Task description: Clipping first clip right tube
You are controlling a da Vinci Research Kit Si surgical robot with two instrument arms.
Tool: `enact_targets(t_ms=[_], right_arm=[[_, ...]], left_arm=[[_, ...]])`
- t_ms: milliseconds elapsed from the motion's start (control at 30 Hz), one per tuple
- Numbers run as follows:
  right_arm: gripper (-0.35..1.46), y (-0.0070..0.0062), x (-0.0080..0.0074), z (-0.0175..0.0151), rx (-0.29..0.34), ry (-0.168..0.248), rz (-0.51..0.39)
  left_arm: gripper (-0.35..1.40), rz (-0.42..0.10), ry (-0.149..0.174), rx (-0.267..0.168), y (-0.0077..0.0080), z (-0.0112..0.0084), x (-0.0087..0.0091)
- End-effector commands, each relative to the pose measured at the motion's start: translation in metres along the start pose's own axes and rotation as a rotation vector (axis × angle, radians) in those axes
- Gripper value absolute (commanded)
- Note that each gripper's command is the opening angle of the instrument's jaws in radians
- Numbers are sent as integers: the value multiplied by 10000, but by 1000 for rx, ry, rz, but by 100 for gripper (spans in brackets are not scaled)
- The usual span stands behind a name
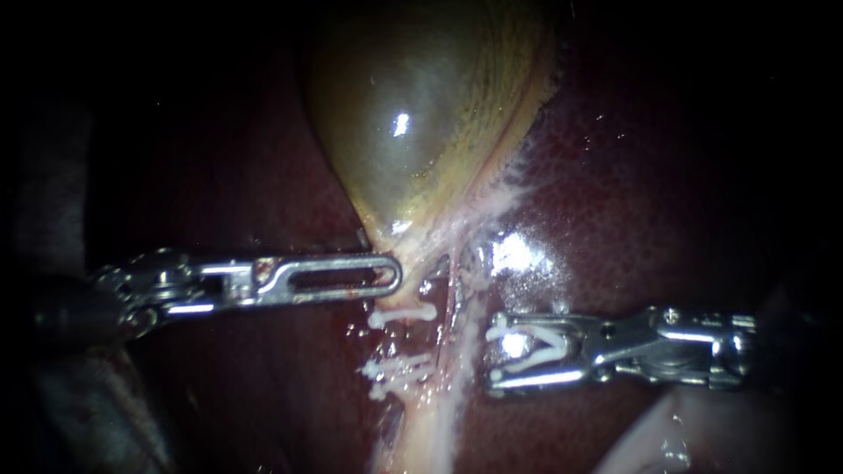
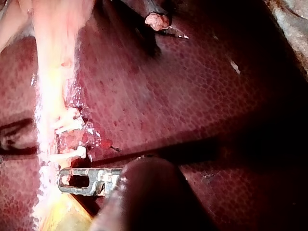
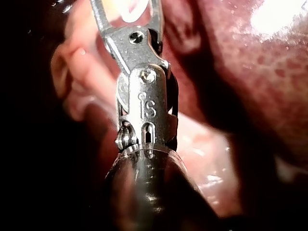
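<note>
holding a loaded clip [image 1: 531, 345] just beside the right tube [image 1: 450, 303], not yet around it.
endoscope: right instrument [image 1: 492, 355] comes in from the right, jaws wide, both touching the white v-shaped loaded clip between them; tips just short of the thin reddish right tube, which runs down from the gallbladder [image 1: 421, 114] neck over the liver [image 1: 632, 202]. three set clips [image 1: 402, 314] cross the paler tube left of it. left instrument [image 1: 392, 276] lies flat-on, tip at the gallbladder neck; its grip cannot be told. left wrist: set clips just ahead of its tip. right wrist: jaws spread, tips out of view.
</note>
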Motion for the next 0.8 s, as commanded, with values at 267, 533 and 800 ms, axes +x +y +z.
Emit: enact_targets(t_ms=[267,533,800], right_arm=[[54,7,-3,4,-5,3,-3],[54,22,-15,11,-18,3,-18],[54,36,-30,27,-32,9,-33]], left_arm=[[-35,-4,-19,6,14,-12,-5],[-35,-6,-24,5,21,-20,-5],[-35,-7,-27,7,24,-20,-6]])
